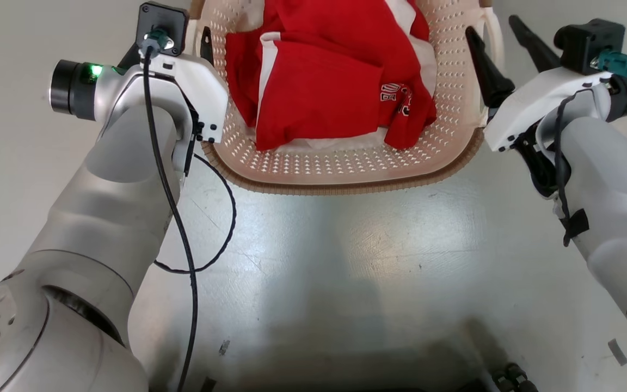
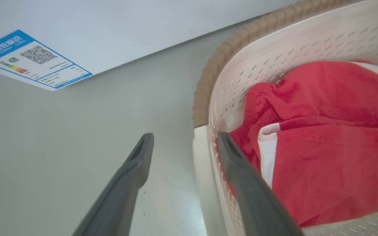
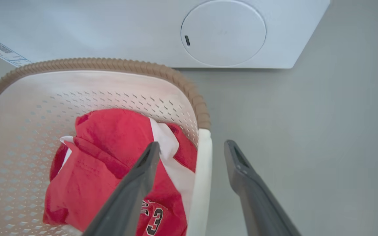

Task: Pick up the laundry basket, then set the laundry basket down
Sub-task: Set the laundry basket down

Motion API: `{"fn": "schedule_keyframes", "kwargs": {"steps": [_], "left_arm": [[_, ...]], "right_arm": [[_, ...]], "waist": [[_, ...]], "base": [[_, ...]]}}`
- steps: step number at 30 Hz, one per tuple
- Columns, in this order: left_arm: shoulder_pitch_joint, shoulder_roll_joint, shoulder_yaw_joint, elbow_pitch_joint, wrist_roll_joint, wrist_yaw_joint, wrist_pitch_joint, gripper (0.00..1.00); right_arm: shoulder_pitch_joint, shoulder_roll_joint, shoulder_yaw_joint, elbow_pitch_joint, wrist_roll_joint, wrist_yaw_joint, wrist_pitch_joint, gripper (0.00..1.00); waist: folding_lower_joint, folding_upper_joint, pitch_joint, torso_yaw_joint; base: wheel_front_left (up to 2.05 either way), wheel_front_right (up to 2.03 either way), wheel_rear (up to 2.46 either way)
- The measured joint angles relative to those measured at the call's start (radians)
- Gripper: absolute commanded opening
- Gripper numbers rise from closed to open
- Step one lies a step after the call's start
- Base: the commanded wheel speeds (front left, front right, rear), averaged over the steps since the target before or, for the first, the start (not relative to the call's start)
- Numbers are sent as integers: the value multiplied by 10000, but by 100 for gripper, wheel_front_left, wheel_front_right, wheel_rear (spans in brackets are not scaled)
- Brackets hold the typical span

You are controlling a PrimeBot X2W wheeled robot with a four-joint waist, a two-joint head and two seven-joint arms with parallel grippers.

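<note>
Laundry basket (image 1: 346,188): on the floor (image 1: 346,256), near the washing machine (image 3: 143,32), red clothes (image 1: 319,92) inside.
Left end effector (image 2: 185,135): open, 2 fingers astride the left handle (image 2: 199,154), holding nothing.
Right end effector (image 3: 192,144): open, astride the right handle (image 3: 202,170).

Garment (image 1: 319,92) in laundry basket (image 1: 346,177), washing machine (image 3: 223,32) behind

Bright, even light puts soft glare on the floor (image 1: 379,239), with a dim shadow nearer the robot.
</note>
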Motion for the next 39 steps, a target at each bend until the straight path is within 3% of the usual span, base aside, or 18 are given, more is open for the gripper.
{"fn": "schedule_keyframes", "kwargs": {"steps": [9,19,33,39], "left_arm": [[817,-4,412,-205,-238,-29,-148,100],[2697,514,1891,-2408,546,151,-194,100],[5513,968,4301,-4544,2268,217,-192,100],[7289,1001,5804,-5860,3020,-96,-194,100]], "right_arm": [[1259,8,-1875,-696,-1549,0,-2,100],[2592,115,-3894,-1605,-3068,0,-17,100],[4614,-96,-4897,-2968,-3917,0,-31,100],[5973,-140,-5465,-4042,-4163,0,-31,100]], "waist": [[0,0,-931,-56],[0,0,-3063,-68],[0,0,-5851,-105],[0,0,-7166,-174]], "base": [[0,0,0],[0,0,0],[0,0,0],[0,0,0]]}}
